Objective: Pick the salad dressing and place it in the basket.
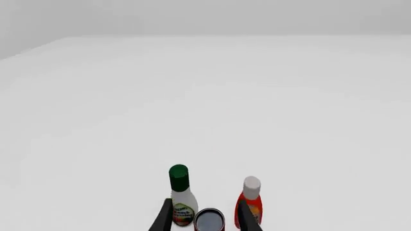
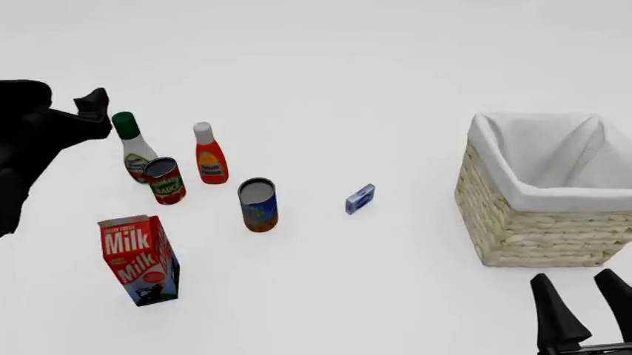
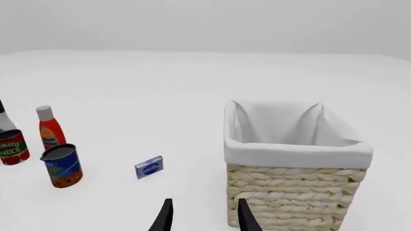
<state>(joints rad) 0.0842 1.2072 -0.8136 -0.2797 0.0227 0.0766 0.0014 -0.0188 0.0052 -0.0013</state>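
The salad dressing [image 2: 133,151], a white bottle with a dark green cap, stands upright at the left of the table. In the left wrist view the salad dressing [image 1: 182,195] shows just beyond one finger. My left gripper [image 1: 205,202] is open and holds nothing. In the front view my left gripper [image 2: 87,111] hovers just left of the bottle's cap, apart from it. The wicker basket [image 2: 538,198] with white lining stands at the right. My right gripper [image 2: 575,281] is open and empty on the near side of the basket [image 3: 295,155].
A red bottle with a white cap [image 2: 209,157] and a red can [image 2: 165,181] stand right beside the dressing. A blue can [image 2: 257,205], a milk carton [image 2: 138,259] and a small blue box [image 2: 360,199] lie nearer the middle.
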